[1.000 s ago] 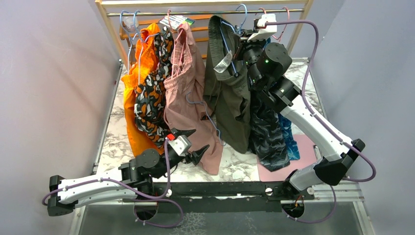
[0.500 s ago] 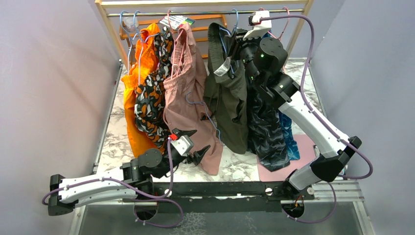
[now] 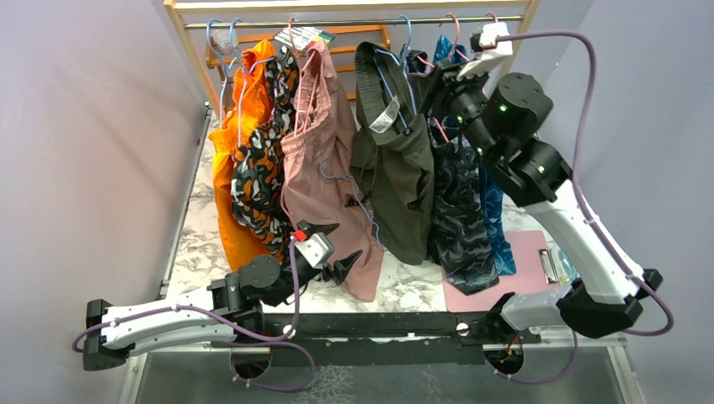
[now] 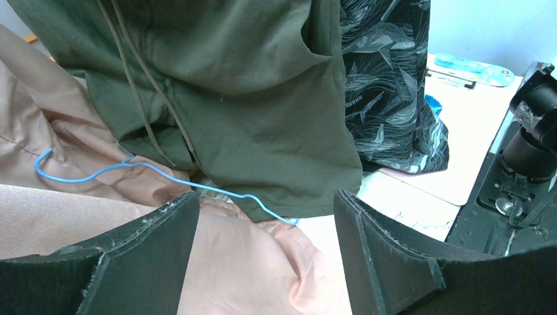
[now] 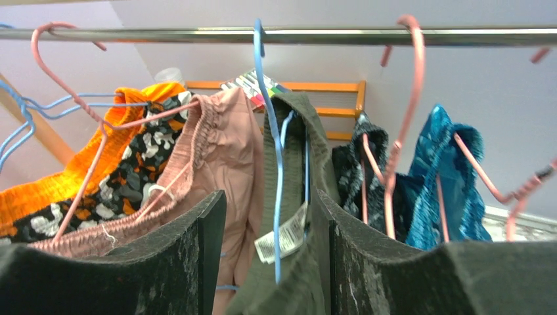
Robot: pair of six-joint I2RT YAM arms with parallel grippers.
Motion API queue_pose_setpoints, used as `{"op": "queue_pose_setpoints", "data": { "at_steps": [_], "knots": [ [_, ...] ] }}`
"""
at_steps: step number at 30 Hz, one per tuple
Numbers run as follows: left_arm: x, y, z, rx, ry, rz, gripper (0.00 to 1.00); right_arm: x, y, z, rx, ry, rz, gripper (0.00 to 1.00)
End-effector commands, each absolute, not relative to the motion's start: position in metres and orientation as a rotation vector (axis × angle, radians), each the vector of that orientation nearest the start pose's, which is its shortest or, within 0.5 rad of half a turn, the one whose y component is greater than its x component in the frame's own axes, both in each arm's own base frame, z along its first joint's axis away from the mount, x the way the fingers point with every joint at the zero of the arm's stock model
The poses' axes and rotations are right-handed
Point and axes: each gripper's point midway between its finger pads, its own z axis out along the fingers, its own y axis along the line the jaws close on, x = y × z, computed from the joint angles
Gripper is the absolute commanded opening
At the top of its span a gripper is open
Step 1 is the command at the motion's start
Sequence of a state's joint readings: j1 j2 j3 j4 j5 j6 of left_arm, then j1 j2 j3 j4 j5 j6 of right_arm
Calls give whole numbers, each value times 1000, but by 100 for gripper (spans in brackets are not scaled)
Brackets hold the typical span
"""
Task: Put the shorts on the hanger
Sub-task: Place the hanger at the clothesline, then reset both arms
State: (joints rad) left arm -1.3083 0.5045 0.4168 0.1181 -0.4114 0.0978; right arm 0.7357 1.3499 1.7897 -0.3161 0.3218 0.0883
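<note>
Already the shorts [image 3: 391,168] hang on the hanger [image 5: 269,111], hooked over the rail [image 5: 164,35] at the table's far edge, pressed between pink shorts [image 3: 324,168] and leaf-print shorts [image 3: 459,210] with little room either side. The right gripper [image 5: 270,203] is partly open and holds nothing, seemingly just clear of the waistband. The left gripper [image 4: 263,200] gapes empty by the near edge.

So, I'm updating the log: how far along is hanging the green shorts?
Done: the green shorts hang on the blue hanger, hooked over the rail. In hand: nothing; the right claw is open, facing the hanger, and the left claw is open and low. Left: seemingly just backing the right claw away.
</note>
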Motion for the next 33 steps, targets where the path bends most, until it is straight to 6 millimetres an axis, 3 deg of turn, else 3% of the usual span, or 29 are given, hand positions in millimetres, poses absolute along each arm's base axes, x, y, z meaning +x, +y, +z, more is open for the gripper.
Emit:
{"op": "queue_pose_setpoints", "data": {
  "at_steps": [1, 14, 17, 22, 23, 25, 26, 29, 30, 31, 32, 33],
  "knots": [
    [141, -246, 254, 726, 1379, -669, 78, 325, 218, 486, -240, 1548, 383, 52],
    [145, -240, 252, 705, 1391, -643, 78, 279, 243, 428, -493, 1716, 573, 53],
    [145, -240, 250, 703, 1400, -640, 78, 272, 243, 427, -517, 1711, 590, 53],
    [145, -241, 247, 696, 1414, -652, 80, 258, 214, 453, -446, 1561, 555, 60],
    [144, -242, 245, 697, 1417, -656, 80, 255, 208, 454, -442, 1531, 545, 67],
    [145, -243, 244, 686, 1425, -663, 82, 246, 196, 452, -438, 1484, 527, 92],
    [146, -244, 242, 676, 1436, -664, 82, 242, 191, 451, -435, 1467, 517, 99],
    [147, -247, 240, 654, 1470, -677, 86, 242, 162, 449, -287, 1446, 465, 100],
    [147, -249, 238, 646, 1487, -681, 96, 243, 155, 445, -247, 1453, 445, 100],
    [147, -250, 235, 628, 1513, -695, 99, 242, 148, 443, -221, 1457, 428, 100],
    [150, -255, 229, 570, 1609, -697, 99, 238, 130, 441, -122, 1445, 417, 100],
    [153, -256, 227, 544, 1637, -692, 99, 235, 126, 445, -107, 1417, 427, 100]
  ]
}}
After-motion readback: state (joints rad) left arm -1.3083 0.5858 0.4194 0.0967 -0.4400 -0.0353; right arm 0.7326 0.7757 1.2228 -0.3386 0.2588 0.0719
